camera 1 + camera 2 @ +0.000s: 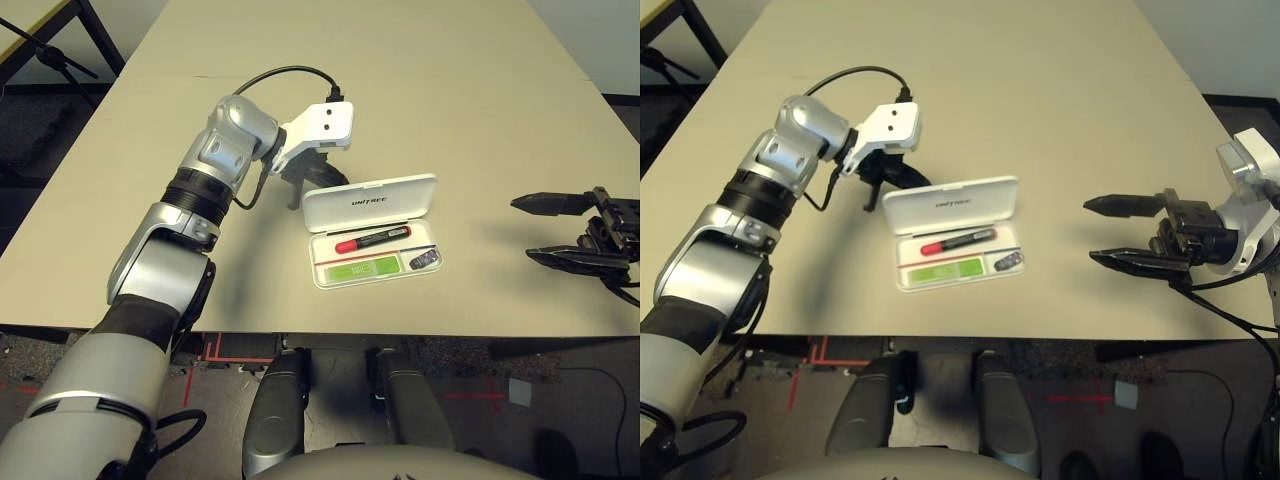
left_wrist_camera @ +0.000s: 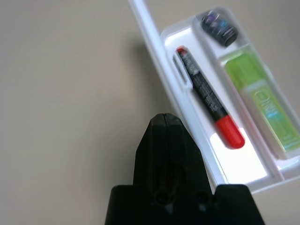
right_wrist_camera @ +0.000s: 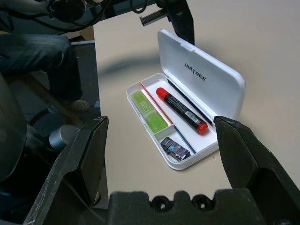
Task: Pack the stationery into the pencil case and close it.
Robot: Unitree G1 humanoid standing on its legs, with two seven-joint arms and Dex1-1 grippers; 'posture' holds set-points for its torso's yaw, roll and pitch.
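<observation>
On the worktop, with 12 o'clock taken as directly away from the robot, the open pencil case lies near the robot-side edge. Its hinged lid stands raised at the tray's 12 o'clock side. The red marker occupies the long compartment at 12 o'clock, the flat green block the compartment at 7 o'clock, and the small dark piece the one at 4 o'clock. All stationery is packed; closing appears to be the remaining step.

The left tool is at the case's 11 o'clock, behind the lid, fingertips together and clamped on nothing. Contact with the lid cannot be confirmed. The right tool is at 3 o'clock, well apart from the case, fingers spread and empty.

Caution: a push from 11 o'clock, applied low or off-centre, may slide or rotate the unbraced case towards 5 o'clock and the worktop edge instead of folding the lid. An item sitting proud of the rim may prevent latching; the marker's thickness makes it the likeliest obstruction. Pressing one corner only may leave the opposite corner unlatched.
</observation>
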